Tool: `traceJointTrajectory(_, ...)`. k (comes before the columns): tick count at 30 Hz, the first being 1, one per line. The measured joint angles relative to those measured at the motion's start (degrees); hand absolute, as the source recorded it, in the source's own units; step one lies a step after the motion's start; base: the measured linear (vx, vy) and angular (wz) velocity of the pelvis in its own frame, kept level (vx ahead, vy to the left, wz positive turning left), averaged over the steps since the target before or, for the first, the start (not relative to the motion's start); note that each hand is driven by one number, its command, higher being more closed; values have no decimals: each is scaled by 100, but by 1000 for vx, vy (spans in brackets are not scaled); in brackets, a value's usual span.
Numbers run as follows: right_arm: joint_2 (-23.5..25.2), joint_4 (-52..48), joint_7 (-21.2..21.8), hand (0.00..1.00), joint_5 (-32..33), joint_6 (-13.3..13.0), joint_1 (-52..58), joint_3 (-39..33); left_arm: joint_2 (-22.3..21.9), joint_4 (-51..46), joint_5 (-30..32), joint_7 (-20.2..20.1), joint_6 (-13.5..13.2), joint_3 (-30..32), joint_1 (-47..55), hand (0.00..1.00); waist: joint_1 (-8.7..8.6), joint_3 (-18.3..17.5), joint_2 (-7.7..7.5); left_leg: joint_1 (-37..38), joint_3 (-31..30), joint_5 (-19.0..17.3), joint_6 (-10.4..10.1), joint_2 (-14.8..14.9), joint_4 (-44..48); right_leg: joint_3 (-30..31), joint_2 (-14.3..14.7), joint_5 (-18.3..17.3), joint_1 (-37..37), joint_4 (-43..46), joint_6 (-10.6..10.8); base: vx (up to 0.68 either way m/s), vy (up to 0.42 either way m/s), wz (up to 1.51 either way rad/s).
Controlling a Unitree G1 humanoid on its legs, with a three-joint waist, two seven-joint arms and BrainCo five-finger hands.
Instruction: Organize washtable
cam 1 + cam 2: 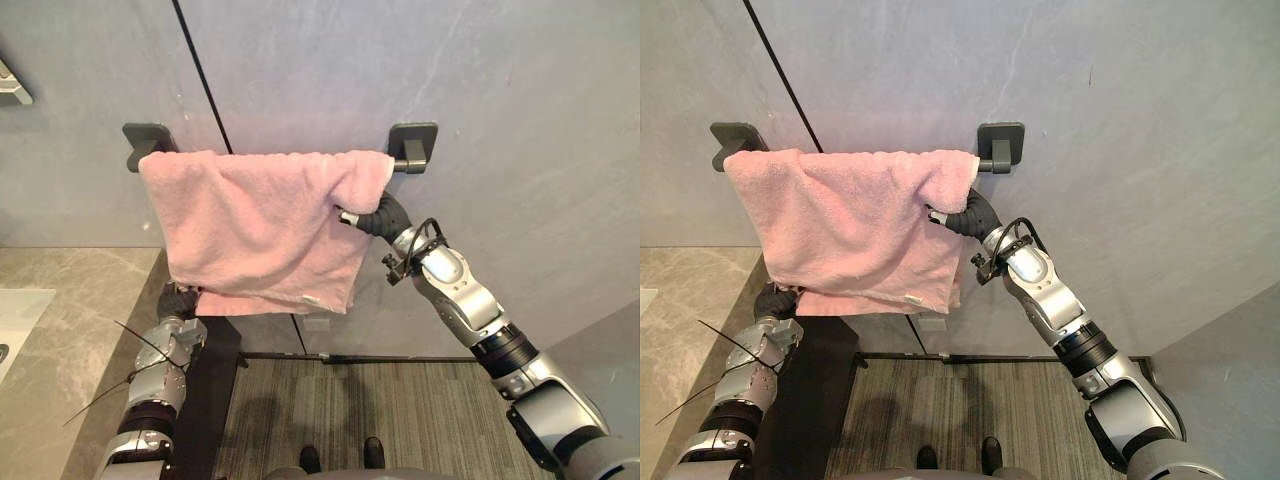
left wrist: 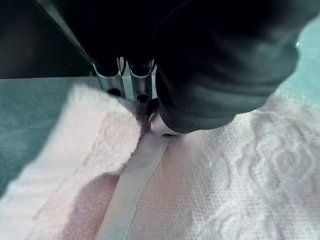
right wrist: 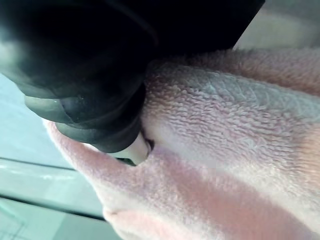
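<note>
Grey stone wall [image 1: 480,80] is seen behind, with a marble counter [image 1: 70,330] at the left and striped carpet [image 1: 400,410] below. On the wall a towel rail [image 1: 400,165] is fixed between two dark brackets. A pink towel [image 1: 250,225] is hung over the rail and is bunched at its right end. The right hand [image 1: 378,220] is pushed into this right edge, just under the right bracket [image 1: 413,145]. It is clasped on the cloth. The left hand [image 1: 178,300] is held at the lower left corner of the towel, where the hem is pinched between its fingers [image 2: 111,80] and thumb.
</note>
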Motion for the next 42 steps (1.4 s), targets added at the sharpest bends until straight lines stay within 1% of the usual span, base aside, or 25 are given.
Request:
traceJointTrajectory(2,-27,2,9,0,10,6,12,-2,1,-1,2,-105,0,-2,0,0,-5,-3,4,0,0,1,-1,0,0,0,0,0,0,0,0,0,0,0)
traceJointTrajectory(8,-101,2,109,0,345,16,292,-58,45,-62,-3,-126,1,-2,10,0,-2,-10,7,2,4,1,-1,0,0,2,0,0,0,0,0,0,0,0)
traceJointTrajectory(10,-105,1,125,0,483,16,391,-84,120,-87,-4,-217,1,-2,25,0,-5,-16,11,7,15,1,-2,0,0,13,0,0,0,0,-1,0,0,0)
traceJointTrajectory(13,-138,1,163,0,556,14,575,-179,146,-161,-6,-234,1,2,29,0,-4,-38,10,15,33,1,-2,1,0,27,0,0,2,0,-1,-2,3,-1)
traceJointTrajectory(15,-241,0,284,0,555,28,720,-170,212,-237,-5,-250,1,2,50,0,-3,-38,9,18,42,1,-2,1,0,34,0,0,2,0,-1,0,0,0)
traceJointTrajectory(17,-398,-1,401,0,553,107,871,-169,347,-315,-7,-321,-1,13,106,0,-6,-39,10,22,56,0,-3,2,0,47,0,0,1,0,0,0,0,0)
traceJointTrajectory(20,-584,-2,492,0,520,181,991,-175,409,-338,-15,-351,-1,28,107,0,-13,-38,10,24,69,-1,-3,4,0,61,2,0,-2,-1,-1,0,0,-1)
traceJointTrajectory(23,-677,-13,512,0,295,208,1006,-206,457,-371,-19,-352,-1,44,107,0,-14,-38,10,26,77,-1,-3,6,0,70,6,0,-4,-1,-1,0,0,0)
traceJointTrajectory(24,-683,-55,517,0,215,212,1070,-314,480,-403,-22,-352,-2,69,107,0,-10,-38,10,26,77,-1,-4,8,0,70,7,0,-4,-1,-1,0,0,0)
traceJointTrajectory(27,-724,-280,524,0,184,212,1378,-565,483,-546,-51,-341,-11,395,114,0,-8,-39,10,26,79,-1,-4,8,0,71,8,-1,-5,-2,0,0,0,0)
traceJointTrajectory(30,-711,-360,502,0,73,229,1853,-1238,503,-778,-63,-282,-36,866,147,0,4,-39,10,26,80,-1,-4,3,0,70,3,-1,-6,-2,0,0,0,0)
traceJointTrajectory(32,-710,-365,451,0,-11,244,2052,-1860,592,-945,-58,-181,-42,1187,234,0,-9,-41,13,27,80,-1,-3,-1,0,69,0,-1,-5,-2,0,0,0,0)
traceJointTrajectory(34,-734,-425,167,0,-148,250,2147,-2815,798,-1133,-48,-50,-43,1631,280,0,-30,-49,19,39,87,-1,-3,0,1,72,0,-1,2,-2,0,0,0,0)
traceJointTrajectory(36,-832,-600,-58,0,-241,247,2165,-3394,1001,-1410,-42,48,-48,1912,400,0,-35,-94,31,50,94,-1,-3,2,0,74,4,-1,8,-3,1,0,0,0)
traceJointTrajectory(38,-984,-792,-252,0,-253,222,2171,-3767,1159,-1661,-20,78,-67,2184,510,0,-30,-193,47,55,93,-1,-4,6,-4,70,6,-2,12,-4,2,0,0,0)
traceJointTrajectory(39,-1113,-974,-332,0,-269,192,2155,-4021,1254,-1861,4,167,-118,2400,518,0,-25,-227,58,117,95,-1,-4,4,-17,64,8,-5,75,-4,3,0,0,0)
traceJointTrajectory(41,-1150,-1111,-433,0,-298,143,2155,-4212,1255,-2105,9,217,-177,2569,550,0,-21,-258,74,223,96,0,-3,2,-81,59,13,-20,150,-5,16,0,0,0)
traceJointTrajectory(42,-1168,-1166,-517,0,-304,77,2154,-4289,1255,-2247,20,275,-222,2622,604,0,-23,-329,81,236,93,0,-3,-5,-108,52,9,-33,152,-5,17,-26,34,2)
